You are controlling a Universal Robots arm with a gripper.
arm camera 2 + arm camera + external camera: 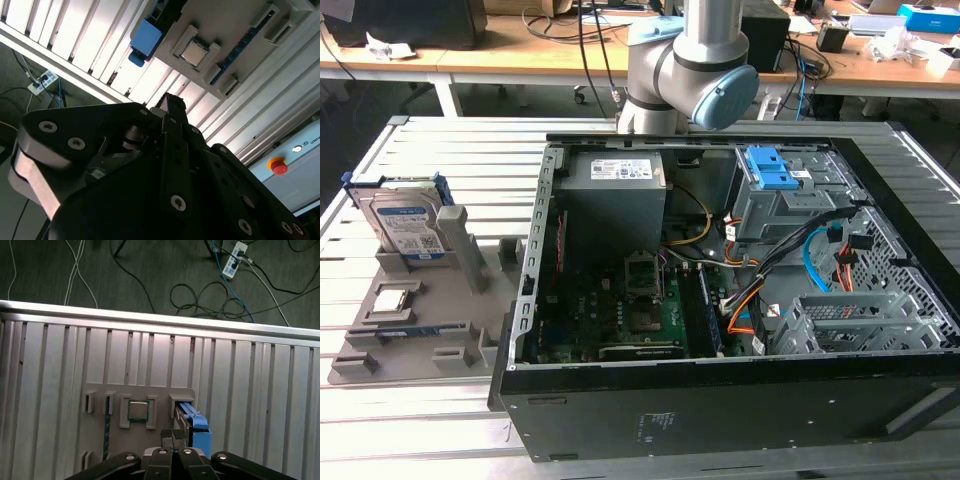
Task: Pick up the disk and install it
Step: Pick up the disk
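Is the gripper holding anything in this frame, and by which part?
Nothing is held. The gripper is shut and empty above the grey holder, where the disk stands untouched.

Exterior view: bright, even light w/ soft shadows; interior of the open black metal computer case (pixel 720 400) is dimmer. Second wrist view: strong glare on the ribbed silver aluminium table (pixel 75 35), slats washed out; the black jointed gripper (pixel 172 102) is near-silhouette up close, prob. slightly out of focus. First wrist view: bright streak along the table's edge, dark grey floor (pixel 150 270) dim.
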